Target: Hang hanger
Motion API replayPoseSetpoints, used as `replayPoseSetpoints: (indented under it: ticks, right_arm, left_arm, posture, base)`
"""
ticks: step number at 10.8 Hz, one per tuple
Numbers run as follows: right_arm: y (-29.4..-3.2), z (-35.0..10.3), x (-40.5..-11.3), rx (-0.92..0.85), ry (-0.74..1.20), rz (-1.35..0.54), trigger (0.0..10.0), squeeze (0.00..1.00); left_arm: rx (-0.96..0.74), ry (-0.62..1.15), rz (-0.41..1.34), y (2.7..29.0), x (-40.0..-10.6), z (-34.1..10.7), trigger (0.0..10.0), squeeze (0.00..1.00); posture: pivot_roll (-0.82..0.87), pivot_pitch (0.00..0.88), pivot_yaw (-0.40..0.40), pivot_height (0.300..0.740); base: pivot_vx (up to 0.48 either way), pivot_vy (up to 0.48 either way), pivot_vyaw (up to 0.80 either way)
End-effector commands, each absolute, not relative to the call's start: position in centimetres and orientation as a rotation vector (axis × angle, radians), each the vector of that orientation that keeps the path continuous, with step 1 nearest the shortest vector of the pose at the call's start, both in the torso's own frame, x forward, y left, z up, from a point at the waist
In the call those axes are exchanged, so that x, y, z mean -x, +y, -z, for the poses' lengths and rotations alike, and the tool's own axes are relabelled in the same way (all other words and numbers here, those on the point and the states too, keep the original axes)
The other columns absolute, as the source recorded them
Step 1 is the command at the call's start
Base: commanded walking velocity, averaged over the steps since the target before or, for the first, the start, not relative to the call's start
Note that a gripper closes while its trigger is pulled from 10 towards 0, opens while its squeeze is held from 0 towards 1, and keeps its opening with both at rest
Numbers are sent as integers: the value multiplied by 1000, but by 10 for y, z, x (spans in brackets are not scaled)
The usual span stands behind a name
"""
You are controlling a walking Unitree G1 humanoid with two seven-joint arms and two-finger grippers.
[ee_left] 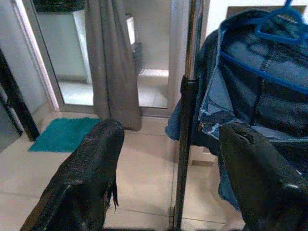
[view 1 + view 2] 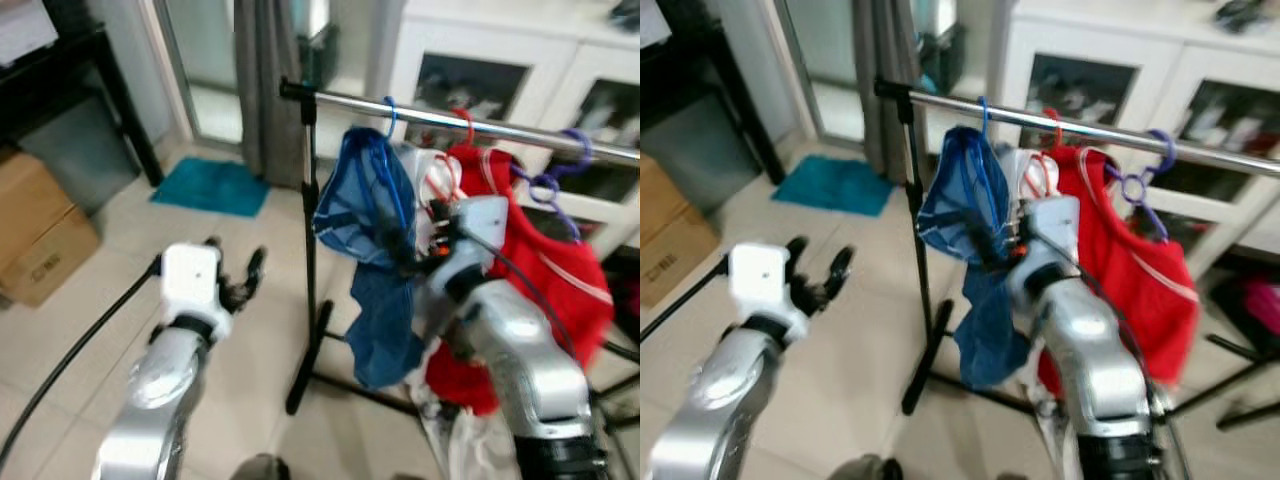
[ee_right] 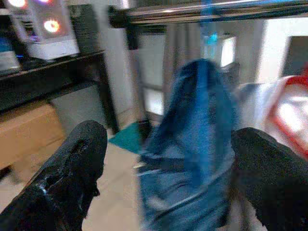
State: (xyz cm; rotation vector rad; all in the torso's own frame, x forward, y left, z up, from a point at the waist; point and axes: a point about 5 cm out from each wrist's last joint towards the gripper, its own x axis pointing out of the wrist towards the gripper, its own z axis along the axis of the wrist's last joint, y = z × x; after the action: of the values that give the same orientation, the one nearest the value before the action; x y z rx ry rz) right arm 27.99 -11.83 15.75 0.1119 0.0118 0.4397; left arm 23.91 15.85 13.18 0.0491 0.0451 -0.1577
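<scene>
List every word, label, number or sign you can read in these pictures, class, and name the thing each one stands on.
No text can be read for certain.
Cardboard box: a small dark printed mark on its side, too blurred to read.
White device on the black shelf: glowing lights, no legible lettering.
Blue garment, red garment, rail: no print seen.

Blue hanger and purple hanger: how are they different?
The blue hanger carries a blue garment; the purple hanger carries a red one. The blue hanger hangs nearest the rail's post end, the purple hanger farthest along, in the red garment. Both hook over the rail.
</scene>
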Motion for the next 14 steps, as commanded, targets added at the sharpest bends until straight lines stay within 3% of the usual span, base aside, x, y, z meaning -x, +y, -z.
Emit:
replayPoseSetpoints:
  ticks: [1, 4, 9, 14]
  right_arm:
    - [-122, -156, -278, -109, 22, -432, 10000, 0]
    - [-128, -158, -278, -83, 27, -396, 10000, 0]
    - [-136, -162, -281, -77, 41, -386, 10000, 0]
    - [-123, -155, -280, -45, 110, -483, 10000, 0]
  left_arm:
    - [-49, 26, 172, 157, -240, -137, 10000, 0]
    - [-47, 22, 169, 160, -244, -141, 10000, 0]
    - [-23, -3, 112, 159, -247, -147, 10000, 0]
    - [-39, 11, 119, 164, -242, -146, 10000, 0]
  posture:
    - [-28, 82, 14, 740]
    - [-44, 110, 35, 740]
    - [-53, 128, -2, 740]
    - [-39, 144, -2, 740]
  base:
    - [0, 0, -800]
    - [0, 0, -800]
    - [0, 0, 0]
    - [0, 0, 0]
